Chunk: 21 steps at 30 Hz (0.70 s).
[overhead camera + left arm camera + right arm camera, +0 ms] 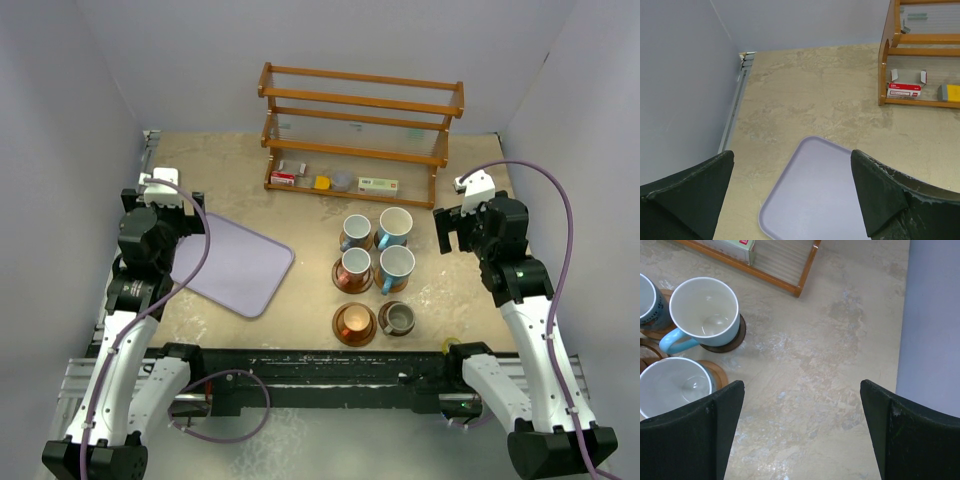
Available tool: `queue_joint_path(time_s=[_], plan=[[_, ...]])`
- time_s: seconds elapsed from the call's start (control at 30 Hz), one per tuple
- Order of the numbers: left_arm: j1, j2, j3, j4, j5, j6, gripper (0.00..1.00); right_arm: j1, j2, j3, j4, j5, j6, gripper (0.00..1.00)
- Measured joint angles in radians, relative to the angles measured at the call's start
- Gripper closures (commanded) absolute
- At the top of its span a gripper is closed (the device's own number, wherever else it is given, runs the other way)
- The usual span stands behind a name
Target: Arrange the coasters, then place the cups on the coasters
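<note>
Cups [396, 268], six in all, were set on coasters [355, 342] in two columns just in front of the wooden rack [360, 105]. A lavender tray [235, 265] was laid front-left of the rack. The left gripper [791, 156], front-left of the rack, and the right gripper [802, 385], front-right of it, were both held spread wide and empty.

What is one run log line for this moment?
cups: all six on coasters | left gripper: open, empty, near tray | right gripper: open, empty, right of cups

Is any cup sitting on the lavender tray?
No, the lavender tray holds nothing; all six cups stand grouped to its right.
</note>
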Motion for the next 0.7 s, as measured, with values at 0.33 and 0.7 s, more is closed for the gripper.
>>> queue_joint_path(time_s=[0.33,0.7], plan=[[0.000,-0.002,0.000,0.000,0.008,0.001,0.04,0.000,-0.001,0.000,0.000,-0.002,0.000,0.00],[0.000,-0.002,0.000,-0.006,0.011,0.001,0.04,0.000,-0.002,0.000,0.000,-0.002,0.000,0.00]])
